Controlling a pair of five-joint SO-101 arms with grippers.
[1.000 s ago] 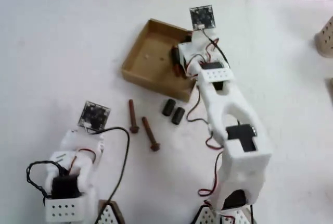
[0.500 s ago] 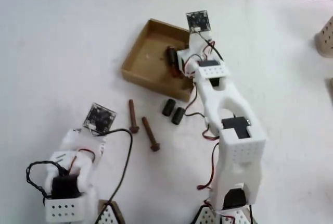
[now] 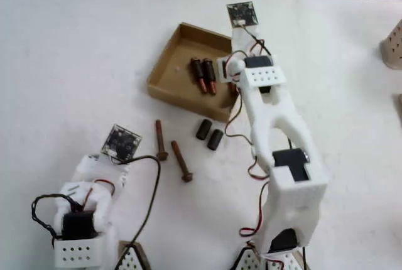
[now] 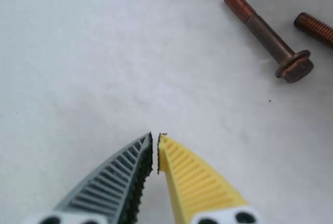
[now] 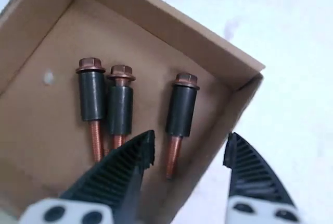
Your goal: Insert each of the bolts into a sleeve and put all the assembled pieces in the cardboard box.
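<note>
R hand (image 5: 190, 146) just let go, now open over cardboard box (image 3: 173, 63); I count 3 assembled pieces (image 5: 182, 107) inside. L hand (image 4: 155, 138) closed. 2 bolts (image 3: 159, 138), 2 sleeves (image 3: 203, 129) left.

The high view looks down over the whole tabletop (image 3: 75, 63). The left wrist view hovers close above it, sharing a bolt (image 4: 268, 31), probably the leftmost. The right wrist view looks closely into the cardboard box (image 5: 171, 34), likewise shared.

Table (image 3: 75, 50) open left of cardboard box (image 3: 176, 56); bolts (image 3: 160, 138), sleeves (image 3: 203, 129) clutter strip between arms; right arm (image 3: 276, 125) overhangs box edge.
</note>
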